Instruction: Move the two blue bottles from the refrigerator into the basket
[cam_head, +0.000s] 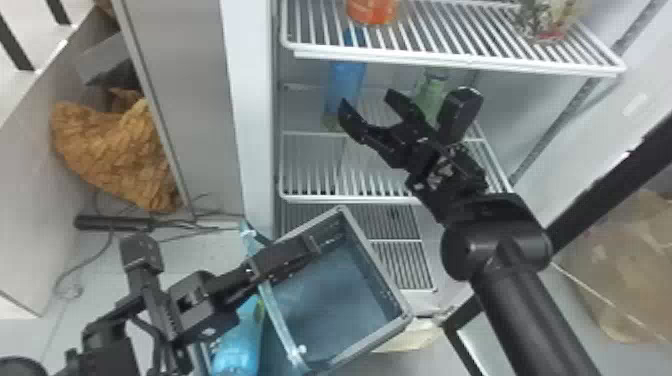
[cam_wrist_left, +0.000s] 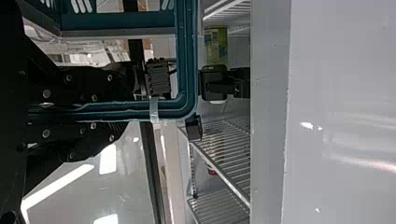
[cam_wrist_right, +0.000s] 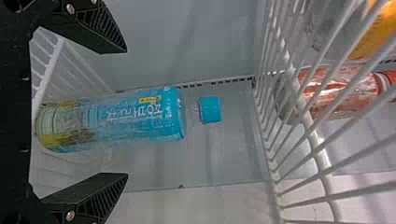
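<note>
The right tool (cam_head: 369, 100) is spread wide, holding nothing, inside the refrigerator (cam_head: 256, 115). Just beyond its fingertips one blue bottle (cam_head: 346, 82) stands upright on a wire shelf (cam_head: 345, 199); in the head view the upper wire shelf (cam_head: 450, 61) partly screens its top. Behind the same tool is a green item (cam_head: 431, 92), its lower part masked. Above the tool, an orange container (cam_head: 372, 11) on the upper shelf is cut off by the frame edge.

The left tool (cam_head: 316, 243) is closed around the bar (cam_head: 276, 310) of the basket (cam_head: 380, 272); its finger extends over the basket's interior. Beside the left arm, across that bar, the other blue bottle (cam_head: 237, 345) appears to lie in the basket, partly hidden by the arm and cut off at the bottom.
</note>
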